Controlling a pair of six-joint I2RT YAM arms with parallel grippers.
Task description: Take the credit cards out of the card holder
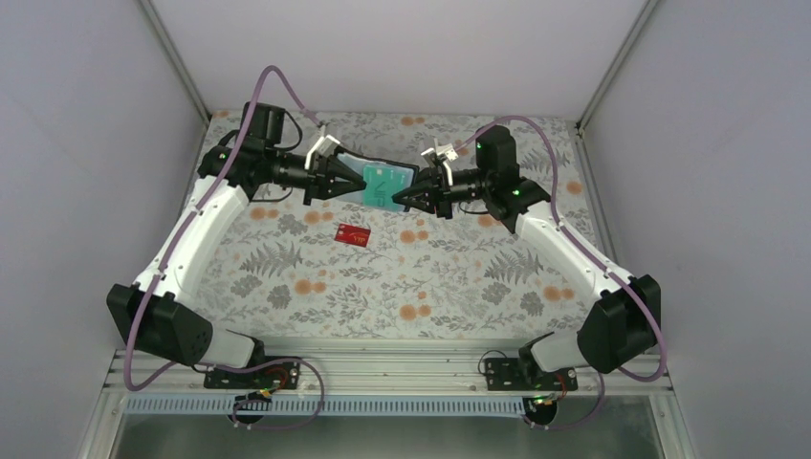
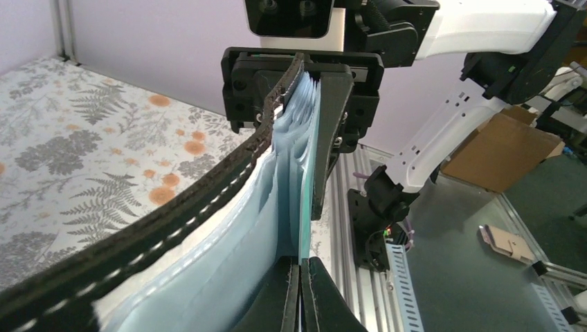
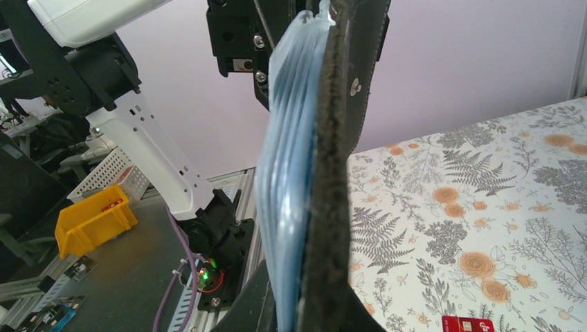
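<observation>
floral table cover (image 1: 459,277) | yellow bin (image 3: 93,221), off table | cardboard box (image 2: 495,149), off table

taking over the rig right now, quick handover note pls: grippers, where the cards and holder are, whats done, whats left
Left gripper: shut on one end of the card holder, at its light-blue sleeves; card or sleeve, cannot tell.
Right gripper: shut on the other end.
Holder hangs open in the air between them, over the far half of the table.
Done: one red card lies out on the table.
Left: pull out whatever cards remain inside; their count is not visible.
</observation>
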